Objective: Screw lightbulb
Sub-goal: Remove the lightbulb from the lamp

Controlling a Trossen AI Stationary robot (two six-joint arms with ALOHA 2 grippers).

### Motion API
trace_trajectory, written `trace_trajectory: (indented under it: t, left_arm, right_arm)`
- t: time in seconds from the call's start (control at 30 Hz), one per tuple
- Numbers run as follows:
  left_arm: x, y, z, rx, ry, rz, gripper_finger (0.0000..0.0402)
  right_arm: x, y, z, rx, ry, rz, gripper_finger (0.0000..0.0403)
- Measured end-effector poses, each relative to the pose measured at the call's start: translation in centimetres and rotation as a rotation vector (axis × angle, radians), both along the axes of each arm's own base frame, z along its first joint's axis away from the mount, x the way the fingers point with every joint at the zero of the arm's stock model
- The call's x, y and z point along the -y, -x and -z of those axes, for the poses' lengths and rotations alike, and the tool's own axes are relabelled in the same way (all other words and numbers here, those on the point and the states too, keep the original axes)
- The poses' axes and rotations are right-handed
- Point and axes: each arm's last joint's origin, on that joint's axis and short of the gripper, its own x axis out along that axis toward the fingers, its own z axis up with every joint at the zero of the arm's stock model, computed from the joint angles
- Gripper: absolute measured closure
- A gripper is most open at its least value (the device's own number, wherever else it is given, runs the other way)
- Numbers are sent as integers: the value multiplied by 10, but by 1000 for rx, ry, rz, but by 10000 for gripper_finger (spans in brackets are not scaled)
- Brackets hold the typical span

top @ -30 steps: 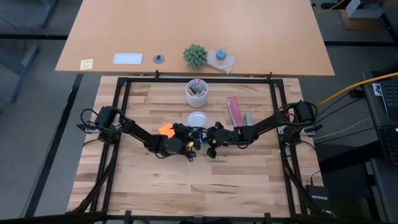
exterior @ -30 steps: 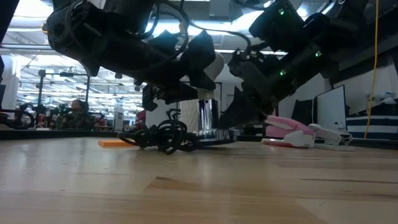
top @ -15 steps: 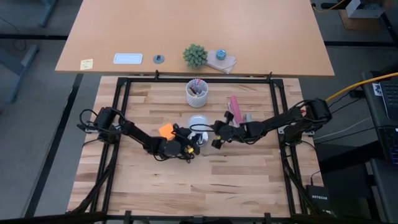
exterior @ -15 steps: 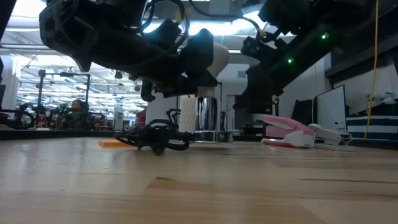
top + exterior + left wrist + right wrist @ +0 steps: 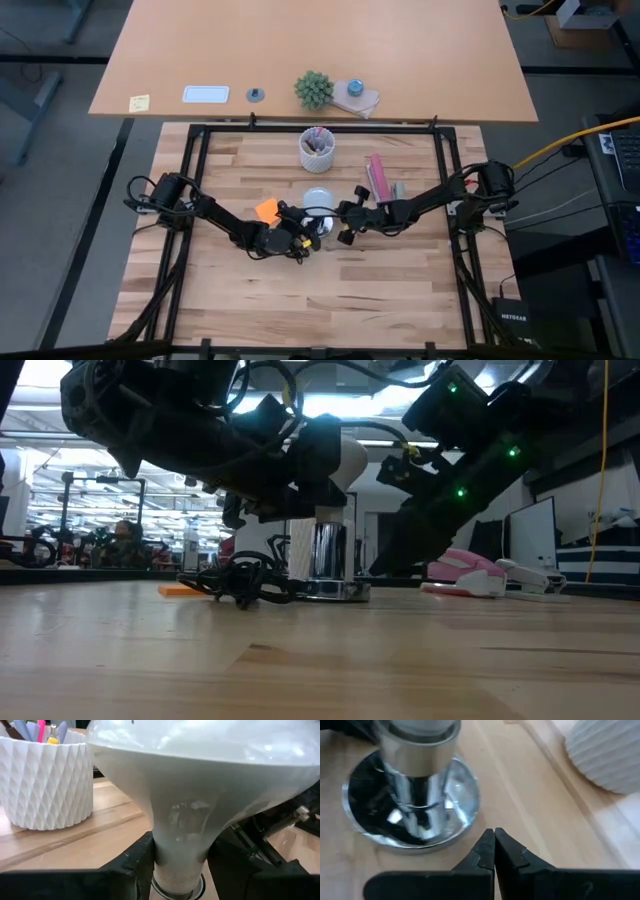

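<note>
The white lightbulb (image 5: 200, 785) stands upright with its narrow base in the round silvery fitting (image 5: 328, 555), near the table's middle (image 5: 318, 199). My left gripper (image 5: 180, 870) reaches in level from the table's left and is shut on the bulb. My right gripper (image 5: 494, 842) is shut and empty. It slants down from the table's right, its tips just beside the fitting's flat foot (image 5: 465, 815); whether they touch it I cannot tell. The fitting's black cord (image 5: 245, 582) lies coiled on the table to its left. My left gripper pinches the bulb's narrow neck (image 5: 180, 845) between its two fingers (image 5: 132, 862), just above the greyish base in the fitting (image 5: 177, 890). The fingers come level from the table's left and lie across the neck. The bulb stands upright, wide end up, on the fitting.
A white ribbed cup of pens (image 5: 317, 150) stands behind the fitting. A pink stapler (image 5: 378, 178) lies to the right, under my right arm. A flat orange piece (image 5: 267, 210) lies beside my left arm. The near half of the wooden table (image 5: 330, 300) is bare.
My right gripper, shut throughout, has shifted a little, staying near the fitting. My left gripper has rolled a little about the bulb's neck. The cord has shifted slightly.
</note>
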Motion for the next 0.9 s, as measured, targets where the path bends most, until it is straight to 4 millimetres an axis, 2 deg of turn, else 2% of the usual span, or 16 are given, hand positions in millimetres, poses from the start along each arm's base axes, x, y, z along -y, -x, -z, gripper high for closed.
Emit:
trace_trajectory:
  t: [0.37,0.63,0.77,0.9]
  left_arm:
    - [0,0,2,-2,15,-7,257]
    - [0,1,2,-13,6,-4,254]
    - [0,1,2,-13,6,-4,257]
    - [0,1,2,-14,6,-4,254]
  right_arm:
    - [-2,-3,-2,36,-43,-40,400]
    - [-3,-2,8,-22,-61,-62,400]
    - [-2,5,-7,-34,-70,-71,400]
    - [-1,18,-36,-25,-84,-78,400]
